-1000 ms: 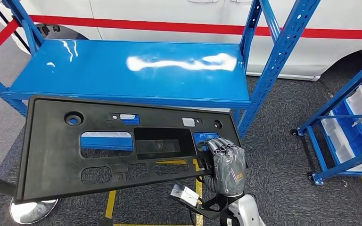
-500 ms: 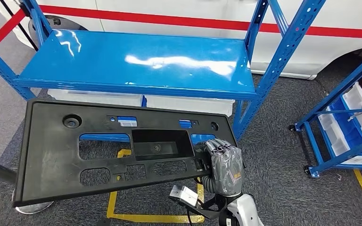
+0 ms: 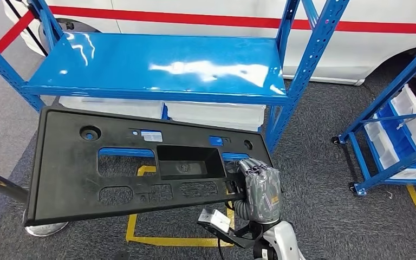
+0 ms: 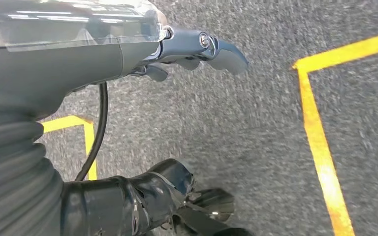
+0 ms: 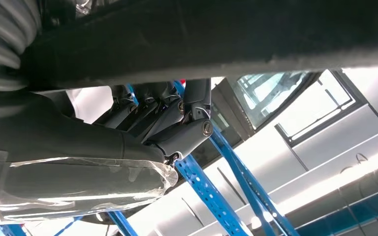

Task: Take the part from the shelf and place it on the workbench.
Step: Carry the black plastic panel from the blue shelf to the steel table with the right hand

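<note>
still gripped by right hand (image 3: 261, 187); black part (image 3: 86, 162) tilted more

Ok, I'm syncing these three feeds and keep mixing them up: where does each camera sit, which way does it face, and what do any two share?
Head view: high on the body, looking forward and down at the blue shelf and the black panel; the right hand grips the panel's edge.
Left wrist view: behind the left hand, facing down at grey carpet with yellow floor tape.
Right wrist view: behind the right hand, looking up past the panel's underside at blue uprights.
Head and right wrist views share the right hand and the panel.
</note>
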Robot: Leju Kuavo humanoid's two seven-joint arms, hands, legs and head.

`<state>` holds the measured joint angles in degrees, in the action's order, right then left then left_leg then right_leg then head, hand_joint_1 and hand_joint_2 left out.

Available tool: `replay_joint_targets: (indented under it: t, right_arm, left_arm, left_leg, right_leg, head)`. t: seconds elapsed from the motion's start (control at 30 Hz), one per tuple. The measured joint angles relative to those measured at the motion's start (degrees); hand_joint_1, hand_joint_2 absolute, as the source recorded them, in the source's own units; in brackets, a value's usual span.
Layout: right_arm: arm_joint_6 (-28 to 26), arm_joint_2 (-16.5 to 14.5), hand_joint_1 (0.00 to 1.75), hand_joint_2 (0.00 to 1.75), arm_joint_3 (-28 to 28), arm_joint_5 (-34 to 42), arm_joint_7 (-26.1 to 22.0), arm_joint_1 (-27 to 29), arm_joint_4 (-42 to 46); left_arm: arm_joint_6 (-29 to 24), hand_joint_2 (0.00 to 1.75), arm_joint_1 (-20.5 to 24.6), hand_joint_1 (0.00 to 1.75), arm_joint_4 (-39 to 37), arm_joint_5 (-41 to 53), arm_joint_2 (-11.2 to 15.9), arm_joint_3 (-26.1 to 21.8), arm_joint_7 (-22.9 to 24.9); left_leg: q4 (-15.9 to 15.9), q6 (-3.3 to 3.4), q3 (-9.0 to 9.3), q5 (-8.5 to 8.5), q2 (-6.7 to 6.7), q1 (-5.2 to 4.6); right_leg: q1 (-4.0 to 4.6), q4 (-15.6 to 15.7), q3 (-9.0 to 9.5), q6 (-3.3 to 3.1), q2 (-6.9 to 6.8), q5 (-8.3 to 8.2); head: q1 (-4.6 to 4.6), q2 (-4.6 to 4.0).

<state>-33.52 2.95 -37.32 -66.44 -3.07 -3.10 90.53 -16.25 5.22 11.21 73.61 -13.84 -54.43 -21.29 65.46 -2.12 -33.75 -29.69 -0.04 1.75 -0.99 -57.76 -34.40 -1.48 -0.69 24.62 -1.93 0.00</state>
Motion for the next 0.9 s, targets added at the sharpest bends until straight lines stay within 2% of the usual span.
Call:
replay_joint_targets:
  t: [0.03, 0.07, 0.1, 0.17, 0.2, 0.23, 0.3, 0.33, 0.37, 0.4, 0.43, 0.47, 0.5, 0.57, 0.6, 0.63, 0.7, 0.73, 0.77, 0.8, 0.87, 0.9]
  right_arm:
    - [0.2, 0.0, 1.71, 1.75, 0.1, 0.2, 0.0, 0.0, 0.0]
    - [0.3, 0.0, 1.71, 1.75, 0.1, 0.3, -0.1, 0.0, 0.0]
    - [0.5, 0.0, 1.71, 1.75, 0.1, 0.4, -0.2, 0.0, 0.0]
    - [0.7, 0.0, 1.71, 1.75, 0.2, 0.5, -0.3, 0.0, 0.0]
    - [0.7, 0.0, 1.71, 1.75, 0.2, 0.6, -0.4, 0.0, -0.1]
    - [0.7, 0.0, 1.71, 1.75, 0.2, 0.6, -0.5, 0.0, -0.1]
    - [0.7, 0.1, 1.71, 1.75, 0.3, 0.8, -0.6, 0.0, -0.1]
    - [0.7, 0.1, 1.71, 1.75, 0.4, 0.8, -0.6, 0.1, -0.2]
    - [0.7, 0.1, 1.71, 1.75, 0.4, 0.9, -0.7, 0.1, -0.2]
    - [0.7, 0.1, 1.71, 1.75, 0.4, 0.9, -0.7, 0.1, -0.2]
    - [0.7, 0.1, 1.71, 1.75, 0.5, 1.0, -0.7, 0.1, -0.3]
    - [0.7, 0.1, 1.71, 1.75, 0.5, 1.0, -0.7, 0.2, -0.3]
    - [0.7, 0.1, 1.71, 1.75, 0.6, 1.0, -0.7, 0.1, -0.3]
    - [0.7, 0.1, 1.71, 1.75, 0.6, 1.0, -0.7, 0.1, -0.3]
    - [0.7, 0.1, 1.71, 1.75, 0.6, 1.0, -0.7, 0.1, -0.3]
    - [0.7, 0.1, 1.71, 1.75, 0.7, 1.0, -0.7, 0.1, -0.3]
    - [0.6, 0.1, 1.71, 1.75, 0.7, 1.0, -0.7, 0.2, -0.3]
    - [0.6, 0.1, 1.71, 1.75, 0.7, 1.0, -0.7, 0.2, -0.3]
    - [0.6, 0.1, 1.71, 1.75, 0.8, 1.0, -0.8, 0.3, -0.3]
    - [0.6, 0.1, 1.71, 1.75, 0.8, 0.9, -0.8, 0.3, -0.3]
    - [0.5, 0.0, 1.71, 1.75, 0.8, 0.9, -0.8, 0.5, -0.3]
    - [0.5, 0.0, 1.71, 1.75, 0.9, 0.9, -0.8, 0.6, -0.3]
  left_arm:
    - [0.0, 1.75, 0.1, 0.0, 0.0, 0.0, 0.0, 0.0, 0.0]
    - [0.0, 1.75, 0.1, 0.0, 0.0, 0.0, 0.0, 0.0, 0.0]
    - [0.0, 1.75, 0.1, 0.0, 0.0, 0.0, 0.0, 0.0, 0.0]
    - [0.0, 1.75, 0.0, 0.0, 0.0, 0.0, 0.1, 0.0, 0.0]
    - [0.0, 1.75, 0.0, 0.0, 0.0, 0.1, 0.1, 0.0, 0.0]
    - [0.0, 1.75, 0.0, 0.0, 0.0, 0.1, 0.1, 0.0, 0.0]
    - [0.0, 1.75, 0.1, 0.0, 0.0, 0.2, 0.1, 0.0, 0.0]
    - [0.0, 1.75, 0.1, 0.0, 0.0, 0.2, 0.1, 0.0, 0.0]
    - [0.0, 1.75, 0.1, 0.0, 0.0, 0.2, 0.1, 0.0, 0.0]
    - [0.0, 1.75, 0.1, 0.0, 0.0, 0.2, 0.1, 0.0, 0.0]
    - [0.0, 1.75, 0.1, 0.0, 0.0, 0.2, 0.1, 0.0, 0.0]
    - [0.0, 1.75, 0.1, 0.0, 0.0, 0.2, 0.1, 0.0, 0.0]
    - [0.0, 1.75, 0.1, 0.0, 0.0, 0.2, 0.1, 0.0, 0.0]
    - [0.0, 1.75, 0.1, 0.0, 0.0, 0.1, 0.0, 0.0, -0.1]
    - [0.0, 1.75, 0.1, 0.0, 0.0, 0.1, 0.0, 0.0, -0.2]
    - [0.0, 1.75, 0.1, 0.0, 0.0, 0.1, -0.1, 0.0, -0.2]
    - [-0.1, 1.75, 0.1, 0.0, 0.0, 0.2, -0.1, 0.0, -0.3]
    - [-0.2, 1.75, 0.0, 0.0, 0.0, 0.2, -0.2, 0.0, -0.3]
    - [-0.2, 1.75, 0.0, 0.0, 0.0, 0.2, -0.2, 0.0, -0.3]
    - [-0.3, 1.75, 0.0, 0.0, 0.0, 0.2, -0.2, 0.0, -0.3]
    - [-0.3, 1.75, 0.0, 0.0, 0.0, 0.2, -0.1, 0.0, -0.3]
    - [-0.3, 1.75, -0.1, 0.0, 0.0, 0.2, -0.1, 0.0, -0.3]
  left_leg:
    - [-3.4, 0.02, 2.18, 0.6, -0.08, 0.0]
    - [-5.8, 0.19, 3.52, 0.71, -0.17, -0.02]
    - [-6.7, 0.49, 3.91, 0.4, -0.27, -0.15]
    - [-6.6, 1.47, 3.36, 0.83, -0.3, -0.29]
    - [-6.6, 2.03, 3.03, 1.19, -0.2, -0.29]
    - [-6.7, 2.69, 2.61, 1.65, -0.09, -0.28]
    - [-6.8, 3.66, 1.55, 2.68, 0.11, -0.38]
    - [-6.8, 3.89, 0.89, 3.19, 0.16, -0.52]
    - [-6.7, 3.97, 0.18, 3.72, 0.2, -0.67]
    - [-6.7, 3.99, -0.57, 4.25, 0.24, -0.82]
    - [-6.7, 3.97, -1.31, 4.76, 0.26, -0.96]
    - [-6.7, 3.93, -1.98, 5.26, 0.26, -1.07]
    - [-6.7, 3.87, -2.55, 5.74, 0.24, -1.16]
    - [-6.7, 3.48, -3.27, 6.63, 0.25, -1.23]
    - [-6.8, 3.16, -3.39, 7.03, 0.27, -1.14]
    - [-7.0, 2.77, -3.44, 7.45, 0.31, -0.98]
    - [-7.3, 2.0, -3.49, 8.01, 0.32, -0.8]
    - [-6.9, 1.7, -3.81, 7.39, 0.29, -0.82]
    - [-5.4, 1.46, -4.43, 5.87, 0.25, -0.88]
    - [-2.7, 1.29, -5.41, 3.58, 0.22, -0.86]
    - [4.5, 0.92, -7.59, -0.78, 0.21, -0.78]
    - [7.1, 0.75, -8.06, -1.58, 0.22, -0.71]
  right_leg:
    - [-0.03, -0.7, -0.71, 0.33, 0.03, -0.07]
    - [0.02, -1.3, -1.25, 0.71, 0.06, -0.19]
    - [0.15, -1.7, -1.64, 1.12, 0.1, -0.4]
    - [0.21, -1.9, -2.04, 1.86, 0.22, -0.93]
    - [0.11, -2.2, -2.31, 2.16, 0.3, -0.54]
    - [-0.02, -3.3, -2.79, 2.4, 0.37, 0.76]
    - [-0.18, -8.5, -4.46, 2.69, 0.48, 5.65]
    - [-0.2, -12.0, -5.44, 2.76, 0.49, 8.13]
    - [-0.19, -15.2, -6.08, 2.8, 0.51, 9.66]
    - [-0.16, -17.0, -6.07, 2.75, 0.52, 9.97]
    - [-0.11, -17.1, -5.18, 2.57, 0.52, 9.15]
    - [0.03, -15.2, -3.26, 2.24, 0.54, 7.6]
    - [0.26, -11.8, -0.55, 1.72, 0.54, 6.13]
    - [0.83, -3.9, 4.78, 0.65, 0.53, 5.66]
    - [1.13, -1.4, 6.22, 0.29, 0.53, 6.02]
    - [1.35, -0.1, 6.75, 0.09, 0.53, 6.4]
    - [1.42, 0.8, 6.53, -0.2, 0.41, 5.44]
    - [1.22, 1.4, 6.42, -0.45, 0.31, 4.8]
    - [0.99, 1.9, 6.23, -0.67, 0.19, 4.14]
    - [0.78, 2.1, 5.96, -0.81, 0.06, 3.62]
    - [0.77, 2.0, 5.07, -0.9, 0.0, 3.06]
    - [0.77, 1.7, 4.59, -0.82, -0.02, 2.85]
  head:
    - [0.01, 0.0]
    - [-0.01, 0.0]
    - [-0.02, 0.0]
    - [-0.06, 0.0]
    - [-0.06, 0.0]
    - [-0.08, 0.0]
    - [-0.08, -0.01]
    - [-0.09, -0.01]
    - [-0.08, -0.01]
    - [-0.08, -0.01]
    - [-0.08, -0.01]
    - [-0.06, 0.0]
    - [-0.06, 0.0]
    - [-0.04, 0.0]
    - [-0.05, 0.0]
    - [-0.05, 0.0]
    - [-0.07, -0.02]
    - [-0.06, -0.01]
    - [-0.06, -0.02]
    - [-0.05, -0.02]
    - [-0.05, -0.02]
    - [-0.05, -0.02]
